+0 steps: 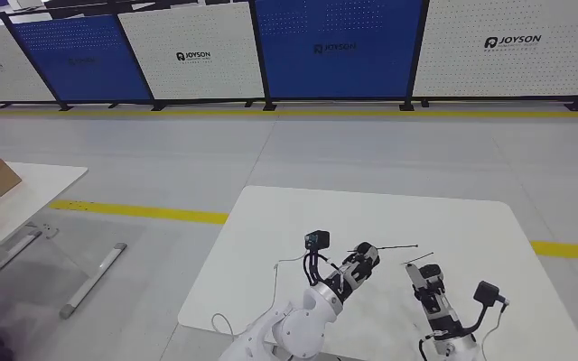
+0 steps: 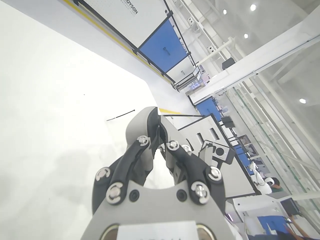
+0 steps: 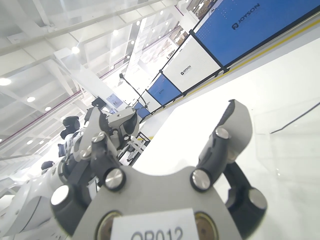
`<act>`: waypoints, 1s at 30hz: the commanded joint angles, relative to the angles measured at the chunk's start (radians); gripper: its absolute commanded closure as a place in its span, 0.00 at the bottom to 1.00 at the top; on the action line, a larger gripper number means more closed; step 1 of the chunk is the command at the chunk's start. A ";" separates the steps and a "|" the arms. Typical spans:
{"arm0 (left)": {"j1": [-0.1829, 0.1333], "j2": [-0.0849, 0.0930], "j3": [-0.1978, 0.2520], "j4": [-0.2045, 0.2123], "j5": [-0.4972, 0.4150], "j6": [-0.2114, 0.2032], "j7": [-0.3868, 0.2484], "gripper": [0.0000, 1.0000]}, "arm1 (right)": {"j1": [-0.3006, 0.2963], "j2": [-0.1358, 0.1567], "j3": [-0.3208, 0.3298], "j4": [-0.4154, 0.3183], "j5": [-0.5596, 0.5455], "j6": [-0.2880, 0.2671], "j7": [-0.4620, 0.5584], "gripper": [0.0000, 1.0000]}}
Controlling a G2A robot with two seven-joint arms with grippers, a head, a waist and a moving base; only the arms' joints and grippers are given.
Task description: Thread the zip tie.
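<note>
My left gripper (image 1: 368,252) is over the middle of the white table (image 1: 298,226), shut on a thin black zip tie (image 1: 397,246) that sticks out toward the right. In the left wrist view the tie (image 2: 158,132) shows as a thin line pinched between the closed fingers of the left gripper (image 2: 158,116). A second black zip tie (image 1: 417,260) (image 2: 121,115) lies flat on the table just beyond my right gripper (image 1: 423,271). The right gripper (image 3: 165,111) stands open and holds nothing. In the right wrist view the loose tie (image 3: 295,119) lies off to the right, and the held tie (image 3: 132,88) curves up from the left gripper.
The table's far edge (image 1: 379,189) and left edge border grey floor with a yellow line (image 1: 135,211). Blue and white partition panels (image 1: 339,50) stand far behind. Another table corner (image 1: 36,194) sits at the far left.
</note>
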 commanded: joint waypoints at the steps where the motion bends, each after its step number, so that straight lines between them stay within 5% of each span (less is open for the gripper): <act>1: 0.000 0.000 0.000 0.000 0.000 0.000 0.000 1.00 | 0.000 0.000 0.000 0.000 0.000 0.000 0.000 0.00; 10: 0.018 0.000 -0.016 0.000 -0.038 -0.011 0.018 1.00 | -0.005 -0.001 0.015 -0.001 -0.023 0.000 0.005 0.00; 20: 0.075 0.010 -0.076 -0.038 -0.124 -0.056 -0.003 1.00 | -0.124 0.043 0.169 -0.053 -0.254 0.000 0.098 0.00; 30: 0.074 0.010 -0.074 -0.036 -0.132 -0.057 -0.009 1.00 | -0.115 0.042 0.161 -0.060 -0.292 0.000 0.129 0.00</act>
